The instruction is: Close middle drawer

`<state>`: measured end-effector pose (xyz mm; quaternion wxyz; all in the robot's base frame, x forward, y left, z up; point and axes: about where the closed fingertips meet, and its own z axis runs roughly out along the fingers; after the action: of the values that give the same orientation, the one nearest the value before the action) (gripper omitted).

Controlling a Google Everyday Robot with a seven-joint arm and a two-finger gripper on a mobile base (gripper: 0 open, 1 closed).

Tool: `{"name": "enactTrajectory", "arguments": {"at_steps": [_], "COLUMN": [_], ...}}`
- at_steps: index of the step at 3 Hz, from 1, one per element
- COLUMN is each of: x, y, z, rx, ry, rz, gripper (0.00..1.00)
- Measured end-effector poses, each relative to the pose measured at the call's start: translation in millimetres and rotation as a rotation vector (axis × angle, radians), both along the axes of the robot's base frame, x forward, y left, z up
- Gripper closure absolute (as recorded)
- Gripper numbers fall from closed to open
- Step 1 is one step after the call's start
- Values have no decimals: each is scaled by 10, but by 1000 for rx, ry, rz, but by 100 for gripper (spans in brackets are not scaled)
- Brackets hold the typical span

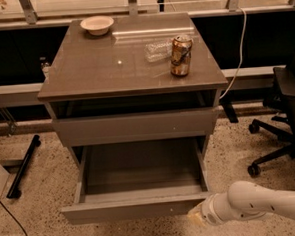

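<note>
The middle drawer (133, 210) is pulled far out of the grey cabinet (129, 66). Its low flat front panel faces me and its plain grey box (140, 168) is empty. My gripper (196, 217) sits at the end of the white arm (258, 206), which comes in from the lower right. It is at the right end of the drawer's front panel, against or just below its lower edge. Above, the taller-fronted grey drawer (138, 125) stands slightly out from the cabinet.
On the cabinet top are a soda can (181, 55), a clear crumpled plastic bottle (158, 50) and a white bowl (97, 25). An office chair (282, 116) stands at the right. A black stand leg (22, 165) lies on the floor at the left.
</note>
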<state>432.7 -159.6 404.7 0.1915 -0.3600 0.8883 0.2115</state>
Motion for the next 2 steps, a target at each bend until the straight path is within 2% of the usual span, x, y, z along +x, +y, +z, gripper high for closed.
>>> {"name": "enactTrajectory", "arguments": {"at_steps": [1, 2], "x": [346, 342], "y": [205, 209], "z": [13, 14], "rx": [37, 38], "ry": [-88, -91], "rz": [29, 30], "gripper": [100, 100]}}
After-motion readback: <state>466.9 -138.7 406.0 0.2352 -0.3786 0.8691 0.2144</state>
